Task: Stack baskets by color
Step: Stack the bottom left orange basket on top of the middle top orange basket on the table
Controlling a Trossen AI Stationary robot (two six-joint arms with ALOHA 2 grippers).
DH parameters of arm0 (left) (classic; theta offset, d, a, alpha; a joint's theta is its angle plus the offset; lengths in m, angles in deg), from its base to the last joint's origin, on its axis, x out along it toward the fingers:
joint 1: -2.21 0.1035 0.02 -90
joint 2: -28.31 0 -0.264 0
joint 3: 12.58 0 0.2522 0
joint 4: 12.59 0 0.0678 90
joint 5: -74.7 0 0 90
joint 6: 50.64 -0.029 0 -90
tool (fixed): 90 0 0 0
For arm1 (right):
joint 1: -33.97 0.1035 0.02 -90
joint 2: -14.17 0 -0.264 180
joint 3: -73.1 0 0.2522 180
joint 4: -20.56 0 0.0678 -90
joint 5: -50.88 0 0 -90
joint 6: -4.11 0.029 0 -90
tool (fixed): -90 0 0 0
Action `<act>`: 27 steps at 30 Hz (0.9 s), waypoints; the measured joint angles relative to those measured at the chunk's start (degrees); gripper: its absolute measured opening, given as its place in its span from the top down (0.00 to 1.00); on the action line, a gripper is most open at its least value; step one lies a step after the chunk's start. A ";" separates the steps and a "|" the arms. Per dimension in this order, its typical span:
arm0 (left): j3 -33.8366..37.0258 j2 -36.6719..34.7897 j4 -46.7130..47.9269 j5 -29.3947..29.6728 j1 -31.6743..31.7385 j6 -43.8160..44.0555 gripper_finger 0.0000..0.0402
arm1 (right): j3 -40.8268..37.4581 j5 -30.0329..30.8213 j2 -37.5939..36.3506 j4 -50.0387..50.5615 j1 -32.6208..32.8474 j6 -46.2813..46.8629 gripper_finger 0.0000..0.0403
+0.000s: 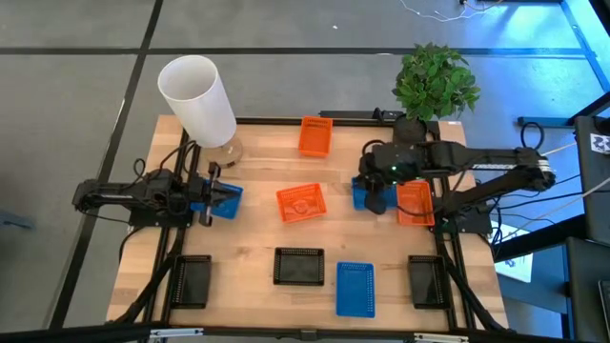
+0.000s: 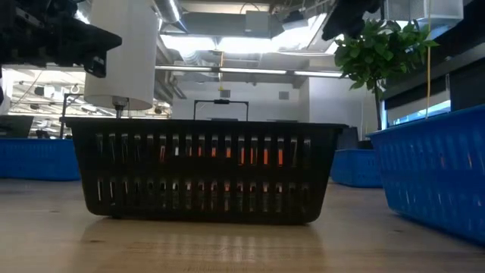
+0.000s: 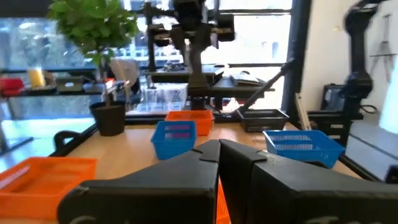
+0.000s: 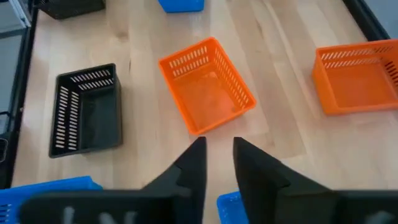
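Observation:
Baskets sit flat on the wooden table. Orange ones lie at the far middle (image 1: 315, 135), the centre (image 1: 301, 202) and the right (image 1: 416, 204). Blue ones lie at the left (image 1: 229, 201), right of centre (image 1: 358, 195) and near the front edge (image 1: 355, 288). Three black ones (image 1: 298, 266), (image 1: 191, 279), (image 1: 426, 279) line the near side. My left gripper (image 3: 219, 149) is shut, level above the left blue basket. My right gripper (image 4: 219, 155) is open, raised and slanting down over the blue basket right of centre (image 4: 230, 202), facing the centre orange basket (image 4: 208, 93).
A tall white cylinder (image 1: 197, 98) stands at the far left corner. A potted green plant (image 1: 436, 81) stands at the far right. In the low view a black basket (image 2: 204, 171) fills the foreground, with a blue one (image 2: 439, 174) to its right.

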 joint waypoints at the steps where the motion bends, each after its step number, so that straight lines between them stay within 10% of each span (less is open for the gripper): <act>1: -1.16 0.46 1.98 1.19 0.01 0.66 1.00 | 0.00 -0.01 0.60 0.03 0.00 -0.40 0.74; 15: -20.58 16.78 26.86 9.01 0.01 6.09 1.00 | 0.00 -7.46 9.40 -6.02 0.69 -17.31 0.58; 27: -31.25 29.49 30.05 10.37 0.00 8.43 1.00 | 0.00 -7.63 19.69 -11.14 3.72 -25.87 0.58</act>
